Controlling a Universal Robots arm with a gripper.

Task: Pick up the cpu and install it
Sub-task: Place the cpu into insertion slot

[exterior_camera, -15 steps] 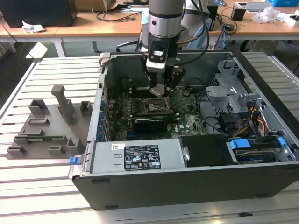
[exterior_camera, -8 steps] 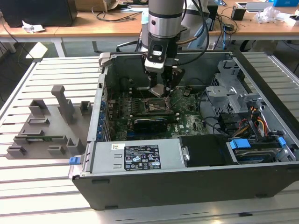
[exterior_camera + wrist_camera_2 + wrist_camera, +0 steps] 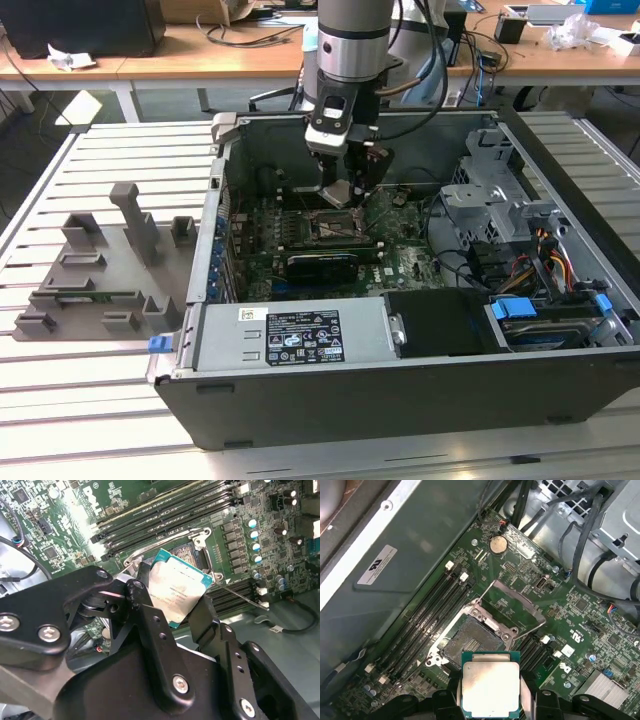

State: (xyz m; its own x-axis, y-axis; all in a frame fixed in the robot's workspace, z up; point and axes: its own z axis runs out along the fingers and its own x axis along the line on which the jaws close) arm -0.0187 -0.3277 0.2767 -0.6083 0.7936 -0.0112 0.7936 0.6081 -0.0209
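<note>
Silver and shiny on top, the cpu (image 3: 491,687) is a small flat square with a thin blue-green edge, and the claw (image 3: 490,696) has hold of it. The claw is closed only as far as the chip is wide. Its two black fingers (image 3: 150,612) press on two opposite edges and leave the shiny top bare. In the exterior view the claw hangs inside the open computer case (image 3: 420,400), which lies on the slatted table (image 3: 60,420). The chip is up in the air, just above the green board (image 3: 560,630) and not touching it. In the first wrist view the dark square socket (image 3: 472,647) is just beside the chip. Its metal frame (image 3: 512,605) is flipped up out of the way, so the socket is open with nothing in it. The chip looks a bit tilted in the second wrist view, though that may just be the camera's angle. I think the chip is very light and stiff, so it will not bend or droop. Its metal top looks smooth and could be slippery, so the edges are the right place to hold. The underside is hidden and is likely easy to hurt, so a hard bump or a crooked landing could do harm. A grey tray (image 3: 100,270) with posts sits on the table, well apart from the claw.
</note>
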